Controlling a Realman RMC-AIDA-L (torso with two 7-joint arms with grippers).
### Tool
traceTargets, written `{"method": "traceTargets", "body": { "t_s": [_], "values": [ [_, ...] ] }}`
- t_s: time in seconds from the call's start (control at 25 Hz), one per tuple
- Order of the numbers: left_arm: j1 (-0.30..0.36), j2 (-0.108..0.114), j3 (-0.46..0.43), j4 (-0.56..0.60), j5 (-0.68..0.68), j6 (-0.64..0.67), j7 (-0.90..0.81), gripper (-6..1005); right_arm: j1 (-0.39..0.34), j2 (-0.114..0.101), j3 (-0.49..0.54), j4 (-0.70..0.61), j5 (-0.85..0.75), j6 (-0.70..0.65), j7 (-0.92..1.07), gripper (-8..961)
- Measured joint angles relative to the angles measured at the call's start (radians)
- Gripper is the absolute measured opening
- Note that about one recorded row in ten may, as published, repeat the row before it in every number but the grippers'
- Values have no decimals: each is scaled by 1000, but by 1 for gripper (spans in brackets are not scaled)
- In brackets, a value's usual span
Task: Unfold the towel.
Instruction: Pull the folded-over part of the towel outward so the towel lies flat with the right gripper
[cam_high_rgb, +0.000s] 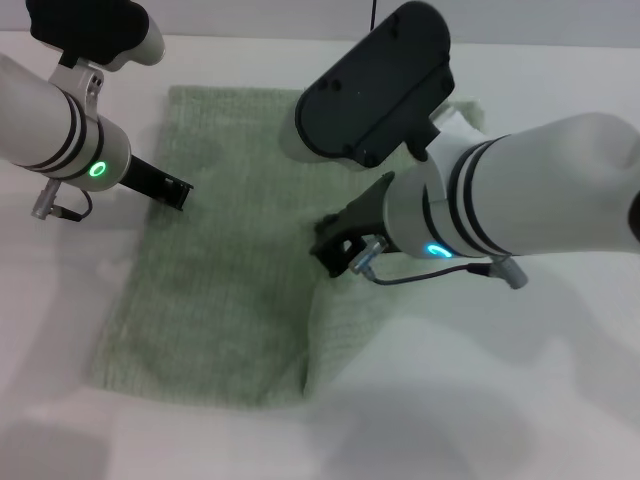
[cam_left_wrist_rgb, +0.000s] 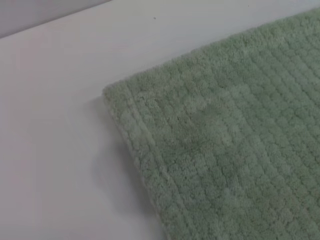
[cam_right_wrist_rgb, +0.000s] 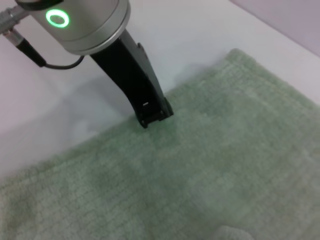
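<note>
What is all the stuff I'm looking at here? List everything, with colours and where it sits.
towel: one, pale sage green, lying mostly flat on the table, its right part bunched under the right arm.
table: one, white, under everything.
left claw: one, black, on a white arm, at the towel's left edge.
right claw: one, black, on a white arm, low over the towel's right part.
</note>
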Motion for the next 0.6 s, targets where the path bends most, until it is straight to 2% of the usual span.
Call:
{"method": "traceTargets", "body": {
  "t_s": [0.6],
  "values": [
    [0,0,14,1,2,4,2,54,14,2,-1,151,-29,248,59,-2]
  ]
}}
